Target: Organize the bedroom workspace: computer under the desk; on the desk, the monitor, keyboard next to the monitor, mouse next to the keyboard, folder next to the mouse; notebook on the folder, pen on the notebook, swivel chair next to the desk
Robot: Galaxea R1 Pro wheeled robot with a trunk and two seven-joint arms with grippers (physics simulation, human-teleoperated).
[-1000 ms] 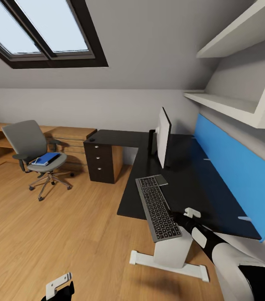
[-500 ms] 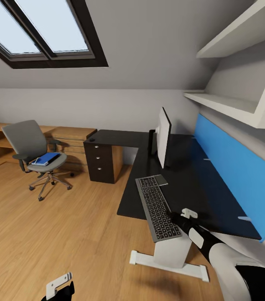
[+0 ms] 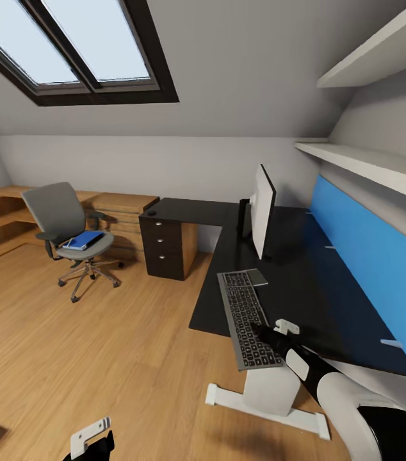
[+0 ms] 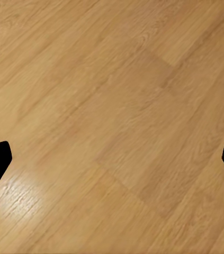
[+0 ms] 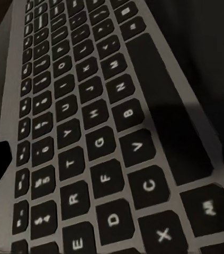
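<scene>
The right arm reaches forward, its end effector low; the left end effector hangs with fingers spread.

We see a black L-shaped counter running from the head view's centre toward four o'clock, with a blue panel along its far side. On it the monitor stands upright at about one o'clock, seen almost edge-on. The keyboard lies lengthwise at the counter's near edge, around five o'clock, and part of it hangs past the edge; the right wrist view shows its keys close up. A small dark object, too small to identify, sits on the counter's far corner above the drawer unit. The wooden floor carries the swivel chair at nine o'clock, well apart from the counter, and the counter's white foot at six.
</scene>
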